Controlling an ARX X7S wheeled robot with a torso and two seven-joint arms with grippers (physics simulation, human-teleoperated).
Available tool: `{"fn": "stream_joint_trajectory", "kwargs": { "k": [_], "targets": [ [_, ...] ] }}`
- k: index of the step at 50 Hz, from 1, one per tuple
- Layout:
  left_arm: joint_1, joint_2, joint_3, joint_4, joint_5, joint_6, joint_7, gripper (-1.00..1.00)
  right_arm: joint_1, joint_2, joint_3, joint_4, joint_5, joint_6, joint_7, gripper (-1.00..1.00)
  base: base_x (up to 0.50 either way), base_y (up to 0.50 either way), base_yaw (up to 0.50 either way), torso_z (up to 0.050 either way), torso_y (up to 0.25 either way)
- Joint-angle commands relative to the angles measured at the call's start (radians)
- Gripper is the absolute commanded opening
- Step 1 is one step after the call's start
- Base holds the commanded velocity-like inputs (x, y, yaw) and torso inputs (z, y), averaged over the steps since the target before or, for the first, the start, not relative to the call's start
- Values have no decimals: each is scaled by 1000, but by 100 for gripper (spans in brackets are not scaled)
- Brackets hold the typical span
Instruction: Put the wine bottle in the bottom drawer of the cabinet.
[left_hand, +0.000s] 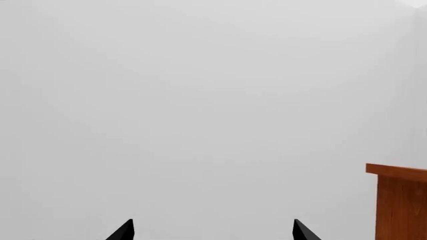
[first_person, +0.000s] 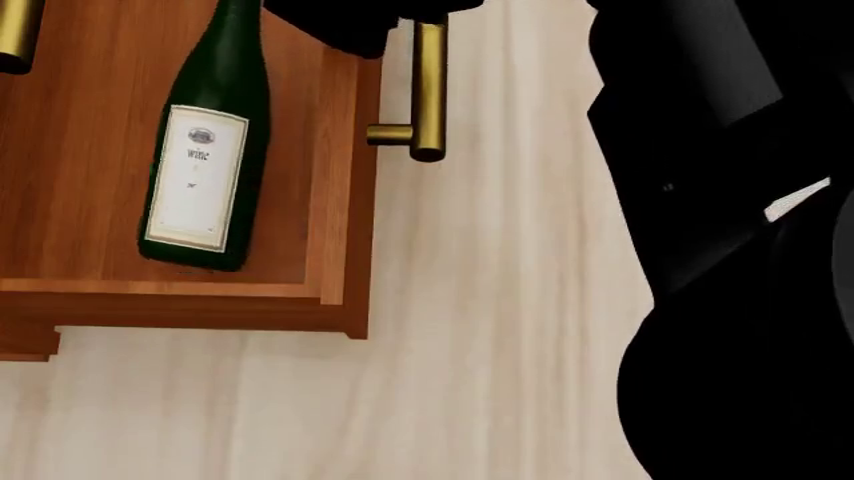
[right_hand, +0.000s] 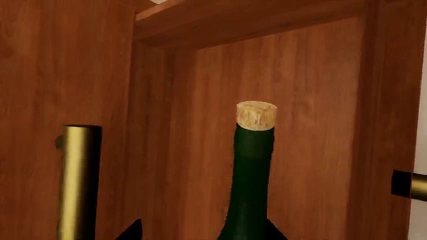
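Left gripper (left_hand: 213, 231) first: on my left wrist feed only its 2 black fingertips (left_hand: 123, 231) poke into frame, set wide apart with nothing between them. Ahead of them is blank pale grey, and off to one side a corner of the reddish-brown cabinet (left_hand: 400, 200) is cut off at the frame edge.

From the head view, the wine bottle (first_person: 203, 160) lies on its side inside the open bottom drawer (first_person: 327, 300), label up, base toward the near drawer wall. Its neck runs out of frame at the top, where a dark shape sits beside it. A brass handle (first_person: 424, 90) stands just outside the drawer front, its upper end hidden by that same dark shape. Most of the right side is filled by the robot's black body, over a pale wood floor (first_person: 494, 350).

Right gripper (right_hand: 200, 234) is barely visible on its wrist feed: 1 dark tip (right_hand: 131, 231) shows beside the bottle's neck (right_hand: 250, 190), the other is hard to make out, so I cannot tell whether it grips. The tan cork (right_hand: 256, 116) sits just ahead, wood panels behind.
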Motion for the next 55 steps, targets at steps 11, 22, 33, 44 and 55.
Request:
{"fn": "stream_joint_trajectory", "kwargs": {
  "k": [11,22,33,44,55],
  "targets": [
    [3,-3,2,-1,5,-3,-5,100,-15,0,-350,7,-172,60,124,100,0,0,-2,0,-3],
    [1,-6,5,-2,0,-5,-3,100,130,0,-305,-31,-292,71,103,100,0,-1,-4,0,-1],
    [1,-8,10,-7,2,-1,-1,100,316,0,-281,-66,-293,107,89,100,0,-3,-3,0,0],
    [5,-9,14,-8,11,-2,-2,100,322,0,690,-170,-1127,409,176,100,0,-1,0,0,0],
    [9,-10,17,-9,12,-4,-1,100,323,10,1004,-332,-1251,595,361,100,0,0,0,0,0]
  ]
}}
